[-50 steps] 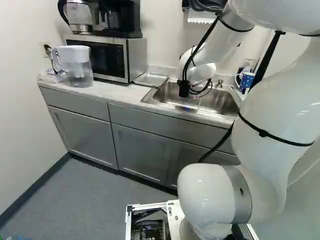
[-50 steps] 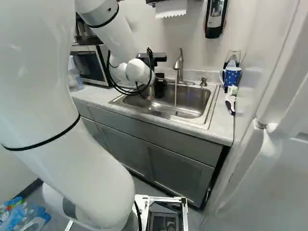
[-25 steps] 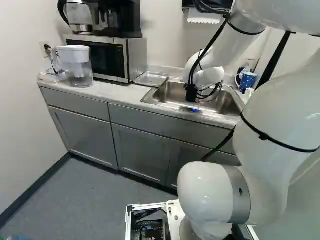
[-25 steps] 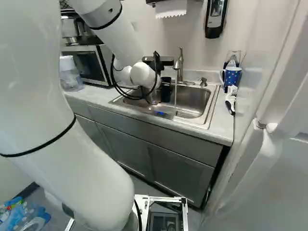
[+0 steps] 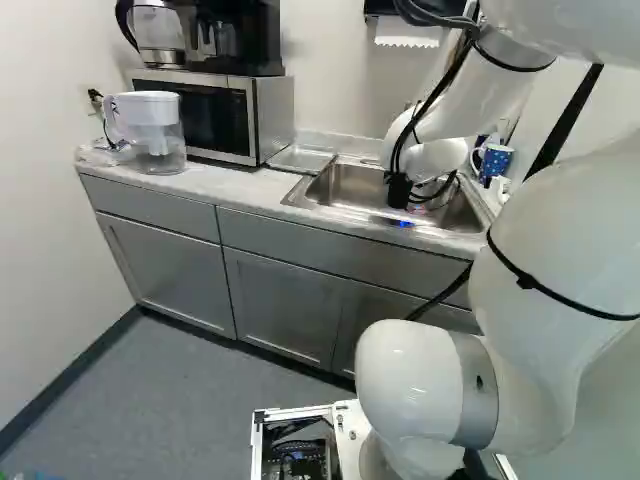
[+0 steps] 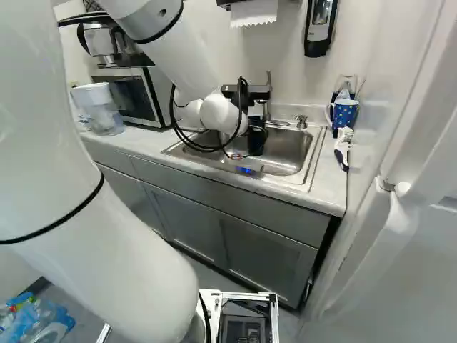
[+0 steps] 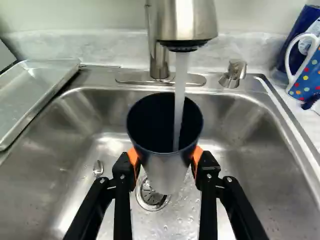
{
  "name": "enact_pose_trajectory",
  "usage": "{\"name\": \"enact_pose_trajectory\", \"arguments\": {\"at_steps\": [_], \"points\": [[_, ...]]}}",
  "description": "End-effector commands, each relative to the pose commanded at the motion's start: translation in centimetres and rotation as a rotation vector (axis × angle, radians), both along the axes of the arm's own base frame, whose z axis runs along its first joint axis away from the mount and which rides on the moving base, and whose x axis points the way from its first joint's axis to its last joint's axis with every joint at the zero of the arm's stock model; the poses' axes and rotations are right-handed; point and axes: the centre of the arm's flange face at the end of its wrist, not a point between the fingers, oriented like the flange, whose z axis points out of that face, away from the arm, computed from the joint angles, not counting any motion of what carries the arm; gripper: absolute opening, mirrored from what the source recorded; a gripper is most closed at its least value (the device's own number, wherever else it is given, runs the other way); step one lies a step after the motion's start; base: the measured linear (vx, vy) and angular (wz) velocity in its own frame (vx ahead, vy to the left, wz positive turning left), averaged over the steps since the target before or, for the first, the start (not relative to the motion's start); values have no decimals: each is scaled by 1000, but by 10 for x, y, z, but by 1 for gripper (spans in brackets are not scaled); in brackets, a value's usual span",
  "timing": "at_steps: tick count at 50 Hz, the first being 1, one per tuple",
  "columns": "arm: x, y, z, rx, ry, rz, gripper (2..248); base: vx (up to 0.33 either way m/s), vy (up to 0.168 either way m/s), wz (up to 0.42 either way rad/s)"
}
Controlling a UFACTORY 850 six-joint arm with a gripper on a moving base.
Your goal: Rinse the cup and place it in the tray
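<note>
In the left base view's upper middle lies the tray (image 5: 298, 159); right of it, over the sink (image 5: 350, 184), our gripper (image 7: 165, 159) clasps the cup (image 7: 162, 172) under running water (image 7: 181, 75). We expect it stiff, slippery, heavier filled; we'd hold mid-wall.

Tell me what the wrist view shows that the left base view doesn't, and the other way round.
Only the wrist view shows the faucet, water running into the cup, and the drain.
Only the left base view shows the kettle, the pitcher and the gray cabinets.
Both show the sink, the metal tray and the dotted mug.
</note>
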Motion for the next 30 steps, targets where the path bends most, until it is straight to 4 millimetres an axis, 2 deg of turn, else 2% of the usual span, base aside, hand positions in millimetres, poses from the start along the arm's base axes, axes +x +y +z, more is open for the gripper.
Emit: {"name": "enact_pose_trajectory", "arguments": {"at_steps": [30], "points": [[0, 0, 0, 0, 0, 0, 121, 0, 0, 0]]}}
